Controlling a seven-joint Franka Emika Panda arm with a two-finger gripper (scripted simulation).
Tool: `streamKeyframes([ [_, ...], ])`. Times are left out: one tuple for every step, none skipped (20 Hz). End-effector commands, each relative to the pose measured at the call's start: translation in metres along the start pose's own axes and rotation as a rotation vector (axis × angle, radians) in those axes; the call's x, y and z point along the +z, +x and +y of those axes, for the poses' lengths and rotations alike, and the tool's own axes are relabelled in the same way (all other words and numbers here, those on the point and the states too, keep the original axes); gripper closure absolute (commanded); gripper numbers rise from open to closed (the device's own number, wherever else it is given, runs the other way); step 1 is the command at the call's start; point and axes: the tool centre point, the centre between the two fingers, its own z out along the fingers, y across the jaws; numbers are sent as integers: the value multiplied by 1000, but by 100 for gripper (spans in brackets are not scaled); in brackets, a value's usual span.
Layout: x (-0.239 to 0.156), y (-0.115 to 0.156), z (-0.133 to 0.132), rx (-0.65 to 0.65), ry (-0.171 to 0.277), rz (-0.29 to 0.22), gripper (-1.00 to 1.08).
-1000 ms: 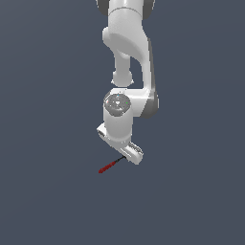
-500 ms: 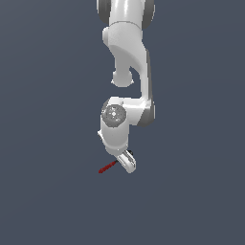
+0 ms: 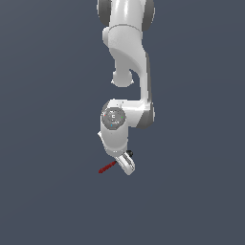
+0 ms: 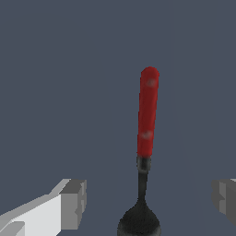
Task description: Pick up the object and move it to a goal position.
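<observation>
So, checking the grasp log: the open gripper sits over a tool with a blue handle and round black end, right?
Not quite: the tool has a red handle, not blue, as the wrist view shows. The rest holds: the gripper is open around it, and the end is round and black.

Open grey surface [image 3: 52, 191] all around. Gripper [image 4: 147, 203] fingers spread, clear gaps either side of the tool [image 4: 146, 138] lying between them; nothing else obstructs.

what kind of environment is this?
Most likely a bare simulated test scene, not a real room: a featureless grey-blue ground, a plain white rendered arm, and a single small red-handled tool lying between the open jaws.
</observation>
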Motion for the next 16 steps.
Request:
streamKeyframes([
  [5,0,0,1,0,0,-92],
  [8,0,0,1,0,0,-92],
  [12,0,0,1,0,0,-92],
  [17,0,1,2,0,0,-92],
  [23,0,1,3,0,0,-92],
  [29,0,1,3,0,0,-92],
  [34,-1,1,3,0,0,-92],
  [39,0,1,4,0,0,-92],
  [43,-1,1,4,0,0,-92],
  [46,0,1,5,0,0,-92],
  [48,0,1,5,0,0,-92],
  [49,0,1,5,0,0,-92],
  [50,0,1,5,0,0,-92],
  [49,0,0,5,0,0,-92],
  [49,0,0,5,0,0,-92],
  [49,0,0,5,0,0,108],
])
